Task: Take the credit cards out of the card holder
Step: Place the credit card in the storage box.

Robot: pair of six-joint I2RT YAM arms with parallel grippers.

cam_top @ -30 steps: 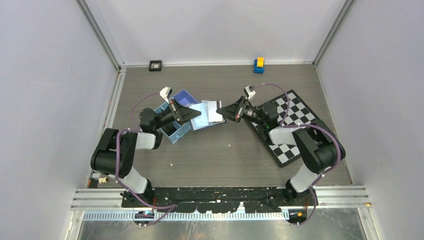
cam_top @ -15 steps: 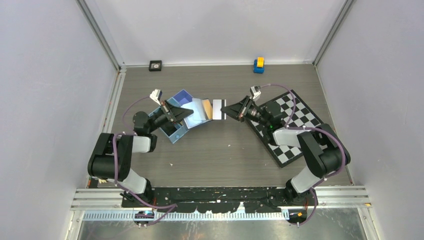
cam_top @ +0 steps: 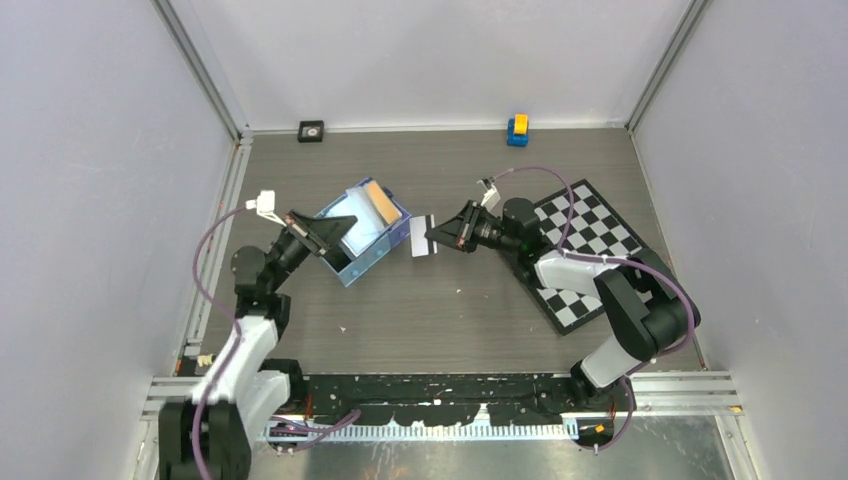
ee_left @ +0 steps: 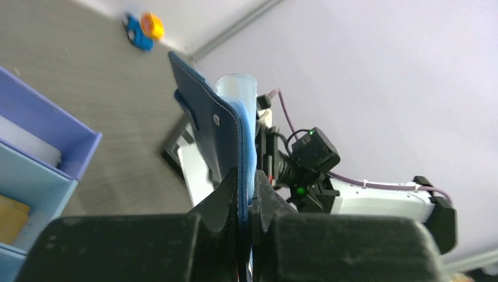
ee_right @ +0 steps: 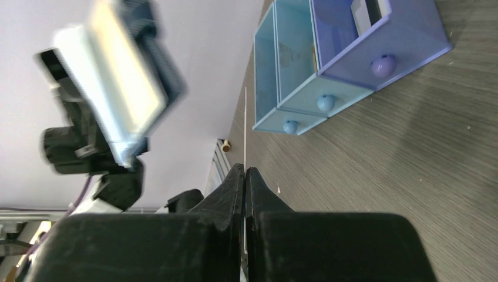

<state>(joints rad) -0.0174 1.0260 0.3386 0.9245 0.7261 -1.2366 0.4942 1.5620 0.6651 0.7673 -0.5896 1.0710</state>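
My left gripper (cam_top: 335, 228) is shut on the card holder (cam_top: 360, 236), which hangs above the blue tray. In the left wrist view the card holder (ee_left: 205, 123) stands on edge between my left gripper's (ee_left: 246, 176) jaws, navy outside and lighter blue inside. An orange-gold credit card (cam_top: 378, 203) shows at its far end. My right gripper (cam_top: 440, 238) is shut on a white credit card (cam_top: 422, 236) with a black stripe, held clear of the holder. In the right wrist view that card (ee_right: 245, 129) is a thin edge running out of my right gripper (ee_right: 245, 170), and the holder (ee_right: 120, 76) is blurred at upper left.
The light-blue three-compartment tray (cam_top: 350, 275) sits below the holder; its purple end compartment (ee_right: 376, 35) holds a white and black card. A chessboard (cam_top: 585, 250) lies under the right arm. A blue and yellow toy (cam_top: 517, 130) and a small black object (cam_top: 311, 131) sit at the back wall.
The left arm has swung back to the left with the card holder. The white card has come out of the holder and stays in the right gripper, with a gap between them.
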